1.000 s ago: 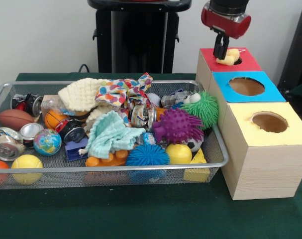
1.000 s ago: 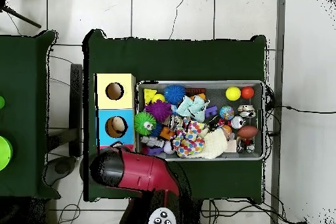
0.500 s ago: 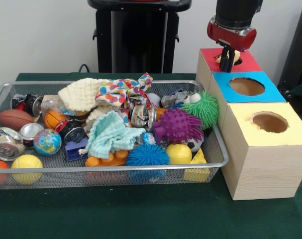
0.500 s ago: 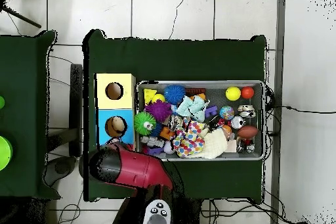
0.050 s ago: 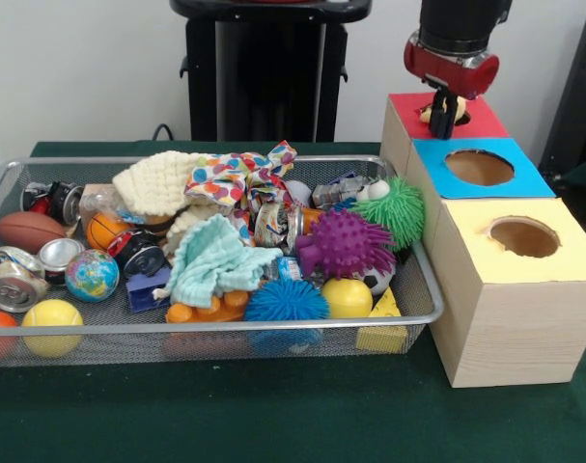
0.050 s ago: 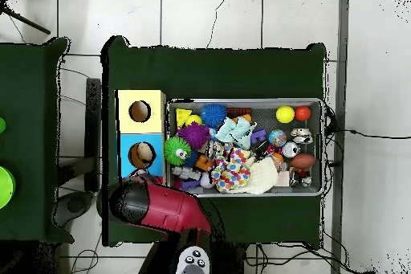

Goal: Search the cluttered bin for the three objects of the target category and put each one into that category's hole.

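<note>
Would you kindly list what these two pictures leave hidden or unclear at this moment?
- End effector, front view: too small to tell whether it grips the pale object at the red box hole.
- Red box, overhead view: covered by the arm.
- Orange toy, front view: mostly under the mint cloth.
- Inside the yellow box hole: dark, contents unseen.

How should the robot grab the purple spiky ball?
Take the purple spiky ball from straight above, fingers closing across its round middle. It sits on top of the pile with its upper half clear, while the green spiky ball and other toys crowd its sides. The soft spikes should probably give.
</note>
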Controlling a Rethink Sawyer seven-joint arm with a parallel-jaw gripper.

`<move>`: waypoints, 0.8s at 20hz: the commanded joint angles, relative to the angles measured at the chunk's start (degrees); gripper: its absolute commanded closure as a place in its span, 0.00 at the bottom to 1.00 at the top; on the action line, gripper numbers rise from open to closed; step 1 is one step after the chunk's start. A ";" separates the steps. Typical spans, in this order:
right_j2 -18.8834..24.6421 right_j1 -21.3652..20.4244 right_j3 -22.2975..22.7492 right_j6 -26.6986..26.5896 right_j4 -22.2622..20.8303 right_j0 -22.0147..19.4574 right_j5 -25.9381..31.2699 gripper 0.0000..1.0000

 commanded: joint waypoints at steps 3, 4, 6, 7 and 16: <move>0.31 -5.50 -0.53 8.45 -0.53 0.37 13.67 1.00; -0.77 -6.62 -1.30 8.57 -1.46 0.87 16.05 1.00; -2.80 -8.65 -2.77 8.84 -3.23 1.85 20.45 1.00; -3.59 -9.21 -3.46 8.85 -3.91 2.30 21.83 1.00; -5.11 -9.30 -1.04 8.95 -4.99 3.09 18.60 1.00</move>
